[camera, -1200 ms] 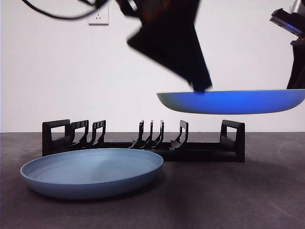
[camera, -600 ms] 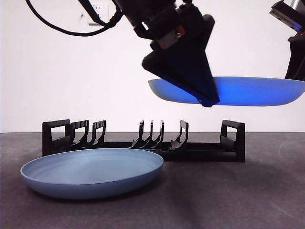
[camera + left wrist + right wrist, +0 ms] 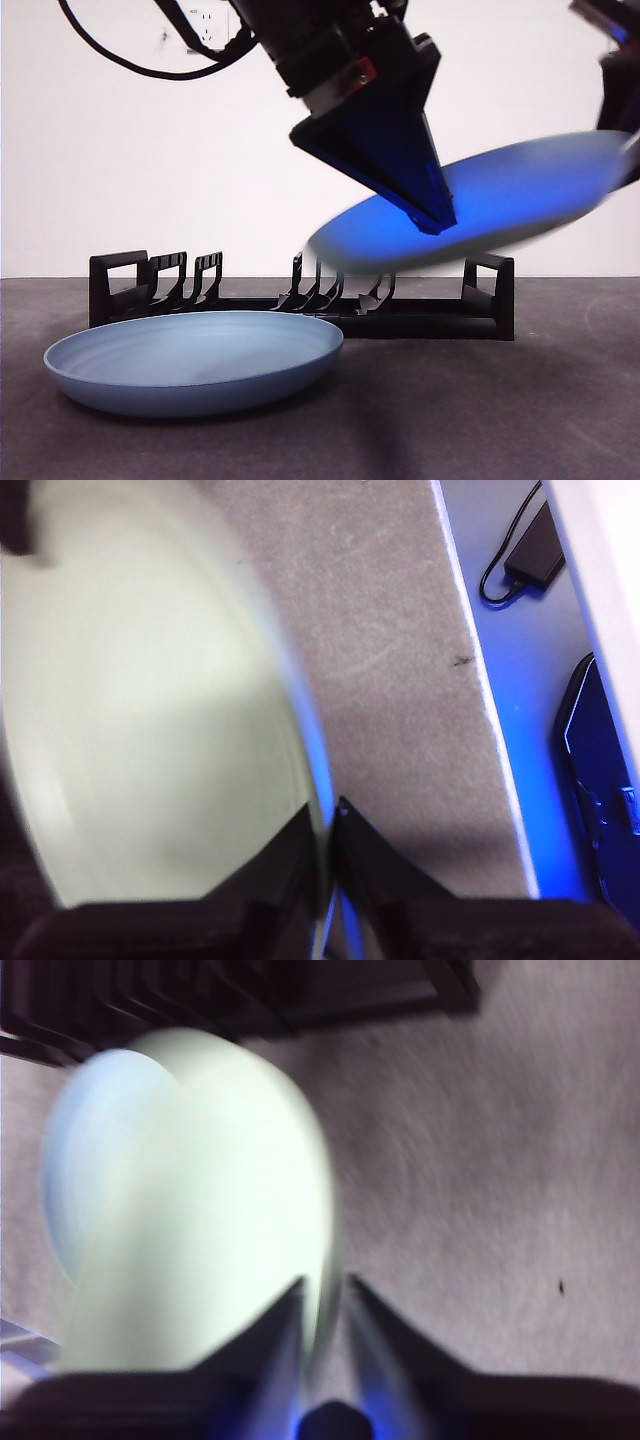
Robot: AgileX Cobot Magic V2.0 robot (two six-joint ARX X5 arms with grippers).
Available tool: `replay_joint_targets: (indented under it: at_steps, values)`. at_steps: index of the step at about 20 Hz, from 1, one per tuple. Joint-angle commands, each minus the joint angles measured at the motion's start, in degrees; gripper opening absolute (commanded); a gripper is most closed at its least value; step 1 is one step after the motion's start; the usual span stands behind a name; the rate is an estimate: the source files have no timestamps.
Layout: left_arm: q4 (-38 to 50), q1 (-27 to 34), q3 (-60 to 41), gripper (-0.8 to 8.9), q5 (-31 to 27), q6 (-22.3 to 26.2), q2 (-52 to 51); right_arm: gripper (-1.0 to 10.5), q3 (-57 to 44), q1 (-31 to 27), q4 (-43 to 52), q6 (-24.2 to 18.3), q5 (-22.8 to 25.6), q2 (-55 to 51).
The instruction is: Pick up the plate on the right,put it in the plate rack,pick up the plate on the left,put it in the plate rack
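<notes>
Step 1 is under way — the left gripper (image 3: 328, 825) pinches the blue plate (image 3: 480, 205), tilted in front of the plate rack (image 3: 300, 300), while the right gripper lets go. Next it must stand upright between 2 dividers. The other plate (image 3: 190, 360) waits on the table.

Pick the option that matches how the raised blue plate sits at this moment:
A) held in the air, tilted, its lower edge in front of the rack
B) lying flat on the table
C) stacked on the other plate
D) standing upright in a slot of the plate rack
A: the raised blue plate hangs tilted in front of the plate rack, its rim pinched by the left gripper as the right gripper lets go, while the other plate lies flat on the table.
</notes>
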Motion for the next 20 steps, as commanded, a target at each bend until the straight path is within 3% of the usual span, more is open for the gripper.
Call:
replay_joint_targets:
  at_steps: [1, 4, 6, 8, 11, 17, 20]
  values:
    - [0.2, -1.2, -0.1, -0.08, -5.5, -1.9, -0.2, 3.2, 1.4, -0.2, 2.7, -1.0, -0.2, -2.4]
    - [0.2, -1.6, 0.1, -0.08, -5.2, -9.3, -2.3, 3.2, 1.4, -0.2, 11.9, 2.1, 0.4, -7.8]
    - [0.6, -0.3, 0.1, -0.08, -5.2, -15.9, -4.7, 3.2, 1.4, -0.2, 17.9, 4.1, 4.0, -11.7]
    - [1.7, 2.8, 0.1, -0.09, -5.2, -22.1, -7.9, 3.1, 1.4, -0.2, 21.4, 4.4, 9.0, -15.1]
    - [3.2, 10.5, 0.1, -0.09, -3.5, -27.5, -13.0, 3.1, 1.4, -0.2, 23.0, 4.4, 13.4, -18.4]
    - [9.2, 29.0, 0.1, -0.09, 21.0, -35.1, -15.6, 3.1, 1.4, -0.2, 22.6, 4.4, 13.6, -18.6]
    - [13.6, 36.3, 0.1, -0.09, 29.6, -40.0, -14.6, 3.1, 1.4, -0.2, 22.6, 4.4, 13.6, -18.6]
